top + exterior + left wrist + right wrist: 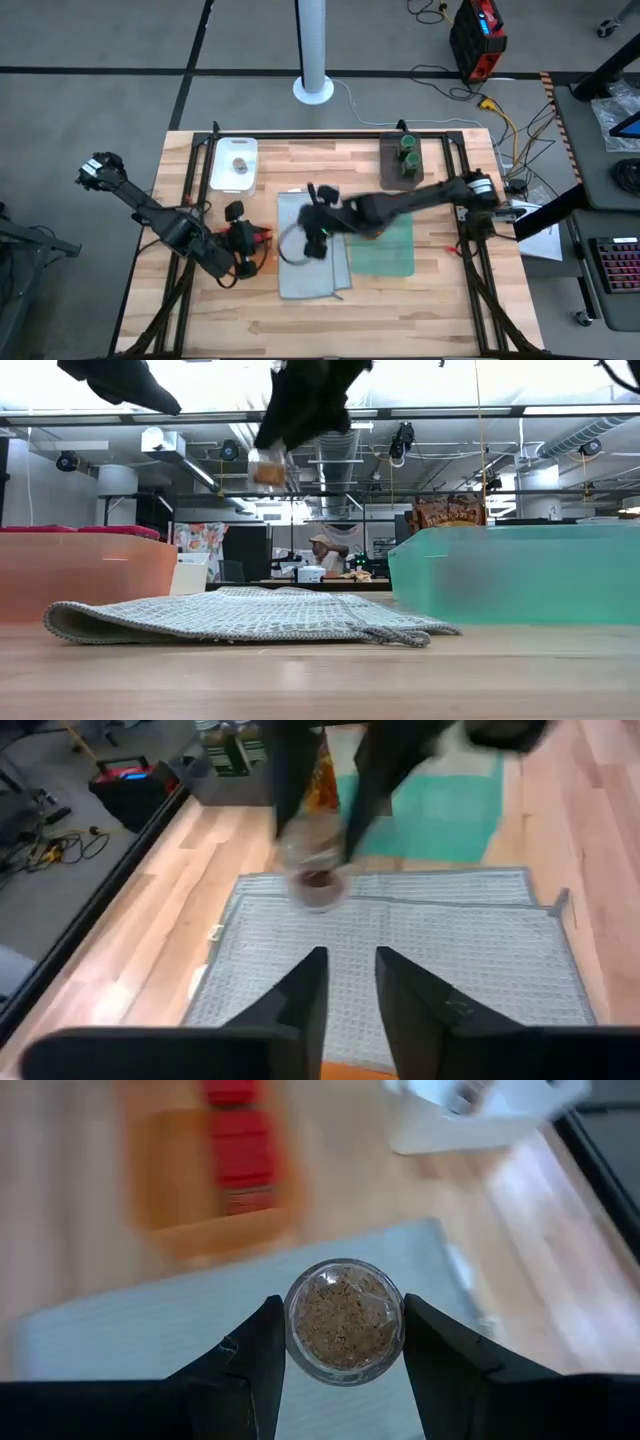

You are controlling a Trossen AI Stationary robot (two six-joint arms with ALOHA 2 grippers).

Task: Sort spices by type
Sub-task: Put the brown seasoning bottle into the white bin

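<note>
Workshop w/ exposed ceiling ducts behind a butcher-block table (pixel 330 310): at centre frame in the high view the right gripper (pixel 344 1342) hangs above the table, fingers clamped on a clear shaker (pixel 344 1320) of brownish spice, cap toward the wrist cam, held clear of the grey cloth (pixel 312 262) below it. Outward from there, the green bin stands just right of the grey one w/ an orange-brown packet (pixel 447 512) in it, seen centre-right in the low view; the red containers (pixel 240 1155) sit in the orange bin (pixel 215 1230), upper left of the right wrist view. At upper left of the table a second shaker (pixel 240 165) stands in the white bin (pixel 233 164); at upper right, green-topped jars (pixel 409 157) sit in the dark bin (pixel 400 165). The left gripper (pixel 350 982) moves at lower left over the orange bin, fingers parted, nothing b/w them. Step in hand, by the look of it: carrying one shaker toward its pair. Next move likely calls for a handover mid-table, the left gripper closing on the shaker, then release.
</note>
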